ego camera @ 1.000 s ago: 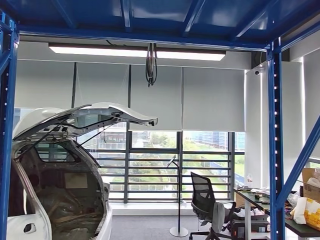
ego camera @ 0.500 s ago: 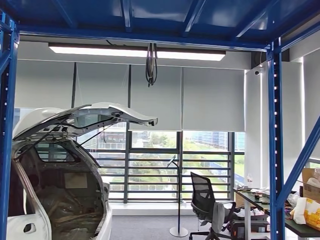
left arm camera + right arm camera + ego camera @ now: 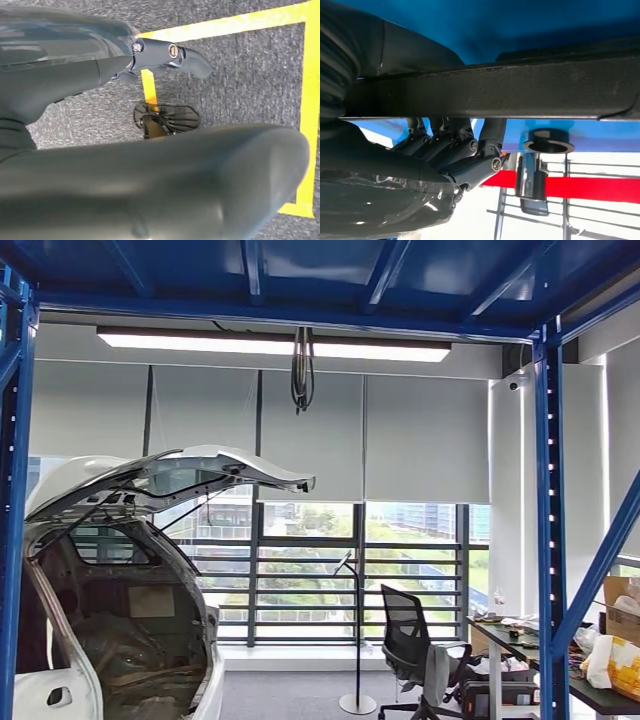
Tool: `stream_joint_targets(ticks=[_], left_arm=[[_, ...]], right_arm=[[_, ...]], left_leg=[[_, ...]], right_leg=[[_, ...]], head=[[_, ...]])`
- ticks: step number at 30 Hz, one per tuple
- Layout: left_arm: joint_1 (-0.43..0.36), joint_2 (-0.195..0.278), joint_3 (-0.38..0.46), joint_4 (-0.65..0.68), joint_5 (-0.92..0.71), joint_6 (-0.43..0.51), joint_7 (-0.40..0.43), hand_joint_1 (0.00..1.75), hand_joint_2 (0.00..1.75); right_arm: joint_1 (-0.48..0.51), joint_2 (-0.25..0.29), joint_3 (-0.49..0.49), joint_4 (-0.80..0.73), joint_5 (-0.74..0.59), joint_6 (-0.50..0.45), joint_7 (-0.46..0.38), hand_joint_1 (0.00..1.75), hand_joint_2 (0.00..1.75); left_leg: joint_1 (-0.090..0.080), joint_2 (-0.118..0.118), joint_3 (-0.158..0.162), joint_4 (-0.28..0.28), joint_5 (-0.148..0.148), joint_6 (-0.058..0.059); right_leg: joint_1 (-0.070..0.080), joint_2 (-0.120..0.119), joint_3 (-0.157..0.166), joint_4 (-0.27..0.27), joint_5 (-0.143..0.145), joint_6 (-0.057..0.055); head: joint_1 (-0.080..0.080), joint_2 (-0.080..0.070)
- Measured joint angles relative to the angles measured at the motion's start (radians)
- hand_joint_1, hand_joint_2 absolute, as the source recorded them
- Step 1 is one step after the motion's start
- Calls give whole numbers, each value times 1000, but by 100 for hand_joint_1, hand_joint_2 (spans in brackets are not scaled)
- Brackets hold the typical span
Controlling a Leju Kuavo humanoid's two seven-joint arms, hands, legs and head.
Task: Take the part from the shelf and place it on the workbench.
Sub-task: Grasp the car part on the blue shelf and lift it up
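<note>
Your right hand [image 3: 452,150] grips a long, flat dark part [image 3: 490,87], matt and slightly rough, a straight bar running across the right wrist view. The dark fingers [image 3: 444,137] curl up against its underside, just beneath the smooth blue painted steel of the shelf [image 3: 490,25]. A short dark cylinder with a round rim [image 3: 548,145] sits under the bar, beyond the fingers, with a red band [image 3: 584,187] behind it.

Your left hand [image 3: 170,52] hangs over coarse grey carpet [image 3: 245,75] marked with glossy yellow tape lines [image 3: 309,100]. One dark finger juts out straight with nothing in it; whether the rest are released or clenched you cannot tell.

From the head view you look out between blue perforated uprights [image 3: 549,540] and under blue beams, a wide open bay. A white car body [image 3: 113,570] with its hatch raised stands at the left edge. A black mesh office chair [image 3: 411,645] stands near a cluttered dark table [image 3: 596,695] at the right, with a thin dark stand on the grey floor between car and chair.

The head view matches the earlier frames; nothing there has shifted.
</note>
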Motion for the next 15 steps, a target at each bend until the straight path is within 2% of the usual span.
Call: stream_joint_targets(ticks=[4, 8, 10, 15], left_arm=[[-1, 0, -4, 0, 7, -13, -14, 0, 175], [0, 1, -4, 0, 27, -14, -18, 0, 175], [2, 3, -3, 0, 41, -14, -22, 0, 175], [7, 11, 14, 0, 70, -15, -45, 0, 175]], right_arm=[[19, -4, -5, -37, -21, -7, -29, 175, 175], [62, 3, -5, -155, -118, 14, -112, 175, 175], [97, 11, 6, -273, -218, 71, -144, 175, 175], [179, 18, 95, -634, -581, 231, -170, 175, 175]], left_leg=[[0, 0, 0, 0, 0, 0], [0, 0, -1, 0, 0, 0], [1, 0, -1, 0, 0, 0], [1, 0, -2, 0, 0, 0]], right_leg=[[0, 0, 0, 0, 0, 0], [0, 0, -1, 0, 0, 0], [0, 0, -1, 0, 0, 0], [0, 1, -2, 0, 0, 0]], head=[[0, 0], [0, 0], [0, 0], [0, 0]])
